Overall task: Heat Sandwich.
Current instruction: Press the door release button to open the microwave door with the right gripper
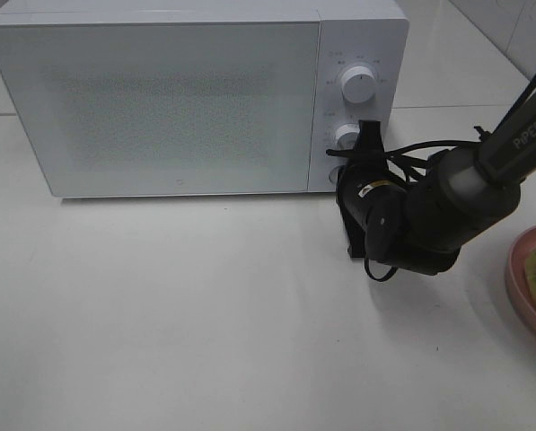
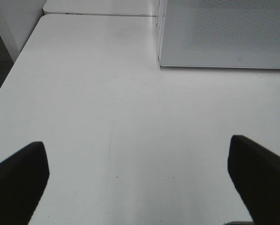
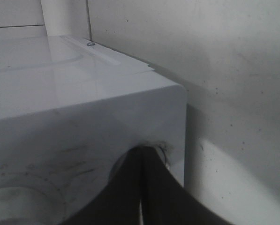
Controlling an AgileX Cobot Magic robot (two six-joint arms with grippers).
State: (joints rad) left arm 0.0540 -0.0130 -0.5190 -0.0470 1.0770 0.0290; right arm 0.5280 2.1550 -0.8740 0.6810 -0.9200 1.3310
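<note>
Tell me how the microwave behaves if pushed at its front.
The microwave is a wide, low box flat on the table, so it probably won't tip. It looks heavy, though that smooth table might let it slide under the right gripper.

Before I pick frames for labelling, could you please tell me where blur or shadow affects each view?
Exterior high view: evenly lit; the right arm casts a soft shadow on the table. Left wrist view: the open left fingers are dark and blurred, the table pale. Right wrist view: dim; the shut right fingers are a blurred silhouette against the microwave.
</note>
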